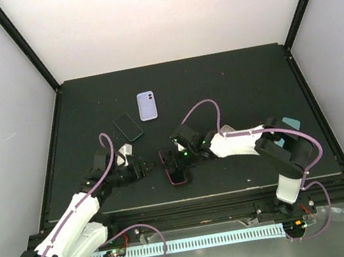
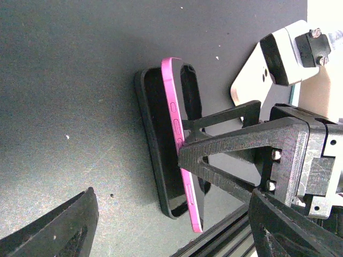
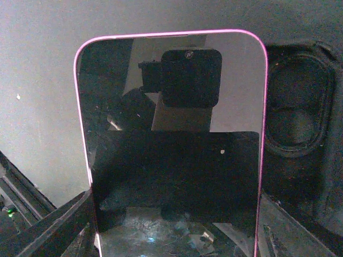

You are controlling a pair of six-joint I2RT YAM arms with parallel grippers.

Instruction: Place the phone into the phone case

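The phone [image 3: 171, 107], dark glass with a pink rim, is tilted up on one long side over the black phone case [image 2: 153, 134], which lies flat on the mat. My right gripper [image 3: 177, 235] is shut on the phone across its width, one finger [image 2: 230, 155] pressing on the pink edge [image 2: 177, 128]. The case's camera cutout [image 3: 299, 112] shows beside the phone. My left gripper [image 2: 171, 235] stands open just left of the case, touching nothing. From above, phone and case [image 1: 174, 168] sit between the left gripper [image 1: 147, 168] and the right gripper [image 1: 182, 156].
A lilac phone [image 1: 147, 105] and a black phone [image 1: 128, 126] lie farther back on the mat. A white flat item [image 1: 226, 131] and a teal one [image 1: 291, 124] lie under the right arm. The table's front rail [image 1: 191, 201] is close to the case.
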